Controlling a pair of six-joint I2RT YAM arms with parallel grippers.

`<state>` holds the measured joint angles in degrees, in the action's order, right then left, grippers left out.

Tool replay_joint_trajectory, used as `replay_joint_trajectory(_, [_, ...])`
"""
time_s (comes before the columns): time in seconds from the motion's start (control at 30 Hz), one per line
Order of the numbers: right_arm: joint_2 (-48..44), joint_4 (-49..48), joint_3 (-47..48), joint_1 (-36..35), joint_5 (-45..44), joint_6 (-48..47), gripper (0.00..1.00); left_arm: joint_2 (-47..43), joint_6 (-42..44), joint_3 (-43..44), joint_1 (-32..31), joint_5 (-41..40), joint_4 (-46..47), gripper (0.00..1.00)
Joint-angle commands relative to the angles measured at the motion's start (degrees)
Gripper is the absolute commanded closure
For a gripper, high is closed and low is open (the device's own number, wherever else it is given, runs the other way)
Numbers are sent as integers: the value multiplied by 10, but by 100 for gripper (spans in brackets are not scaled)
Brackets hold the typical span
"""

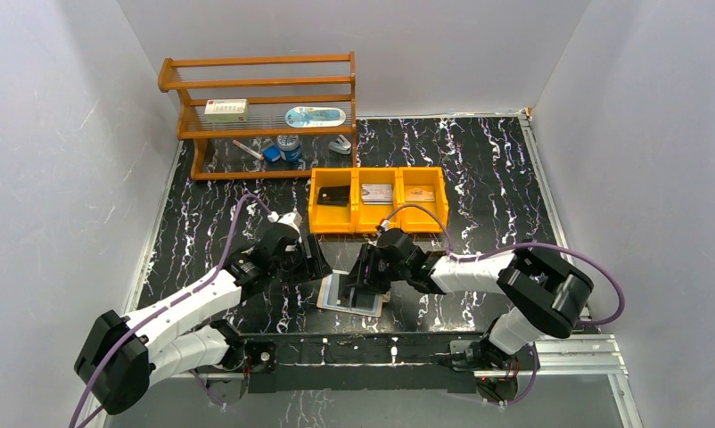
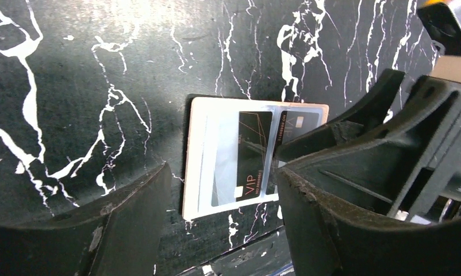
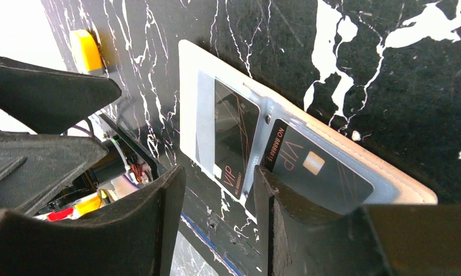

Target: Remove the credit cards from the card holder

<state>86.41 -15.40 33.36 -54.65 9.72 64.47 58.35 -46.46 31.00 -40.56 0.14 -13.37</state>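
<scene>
Left gripper (image 2: 222, 172) fingers standing spread beside the card holder (image 1: 352, 292), right gripper (image 3: 218, 172) fingers hovering apart at its edge, pinching nothing, holder lying open on the table (image 2: 73, 86), two black credit cards (image 3: 234, 138) sitting in its sleeves

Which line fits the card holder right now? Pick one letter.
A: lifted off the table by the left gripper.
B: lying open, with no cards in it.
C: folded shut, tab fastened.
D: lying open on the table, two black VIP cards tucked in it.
D: the card holder lies spread open on the table, and both wrist views show two black VIP cards tucked inside it.
</scene>
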Motion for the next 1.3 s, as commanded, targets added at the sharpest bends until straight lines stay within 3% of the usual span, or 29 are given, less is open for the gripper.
replay_joint_trajectory(0.0, [16,-36,21,-1,13,-1,46,-4,27,-9,2,54,32,38])
replay_joint_trajectory(0.23, [43,-55,12,-1,21,5,52,38,52,-9,2,142,82,47])
replay_joint_trajectory(0.5, [49,-17,15,0,-7,15,55,112,65,0,2,187,90,50])
replay_joint_trajectory(0.97, [50,-32,14,-1,-1,30,64,170,76,-19,1,184,78,64])
replay_joint_trajectory(1.17, [39,-33,14,-1,1,24,79,153,68,-35,1,170,75,65])
replay_joint_trajectory(1.27, [34,-16,19,-1,-4,19,80,143,64,-36,1,157,68,65])
